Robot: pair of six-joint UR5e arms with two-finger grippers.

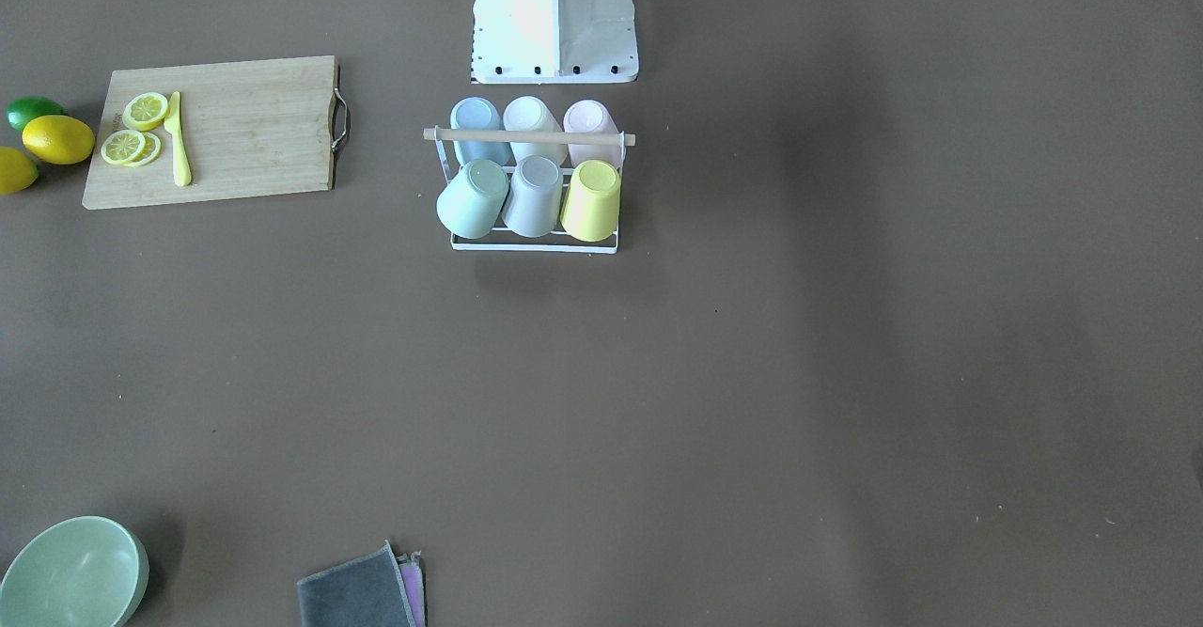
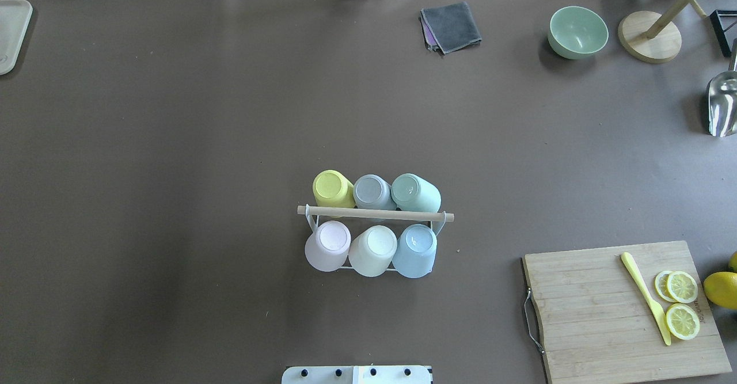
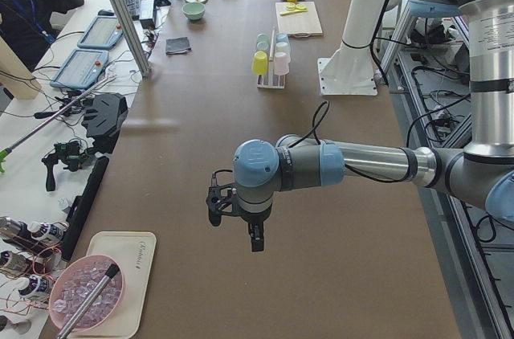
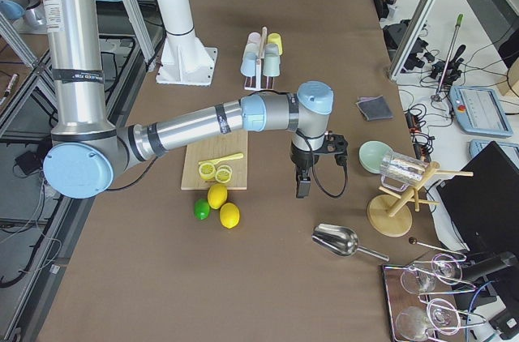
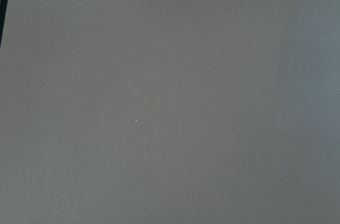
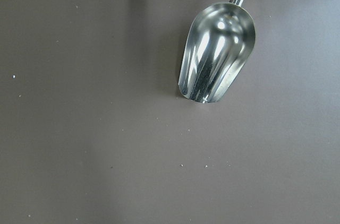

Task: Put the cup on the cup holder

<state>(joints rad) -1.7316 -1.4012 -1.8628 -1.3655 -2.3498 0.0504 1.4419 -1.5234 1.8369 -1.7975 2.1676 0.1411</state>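
The rack (image 2: pixel 374 214) stands in the middle of the table (image 2: pixel 173 142), close in front of the robot's white base (image 2: pixel 357 375). A wooden rod runs across its top. Six cups sit on it upside down, in two rows of three. The far row has a yellow cup (image 2: pixel 332 189), a grey cup (image 2: pixel 373 192) and a green cup (image 2: pixel 416 193). The near row has a pink cup (image 2: pixel 327 245), a white cup (image 2: pixel 373 250) and a blue cup (image 2: pixel 416 250). The cups in each row touch, or almost touch, each other.

The left gripper (image 3: pixel 255 241) hangs over bare table, well apart from the rack, near the table's left end. It points down. I cannot tell if it is open or closed, but it holds nothing.

The right gripper (image 4: pixel 302 186) hangs over the table's right end, past the board (image 2: pixel 622 309) and near a shiny scoop (image 6: pixel 218 54). It points down too and holds nothing, and I cannot tell how wide it is.

On the board lie lemon slices (image 2: pixel 682 286) and a yellow knife (image 2: pixel 645 297). A green bowl (image 2: pixel 577 31) and a grey cloth (image 2: pixel 451 26) sit at the far edge.
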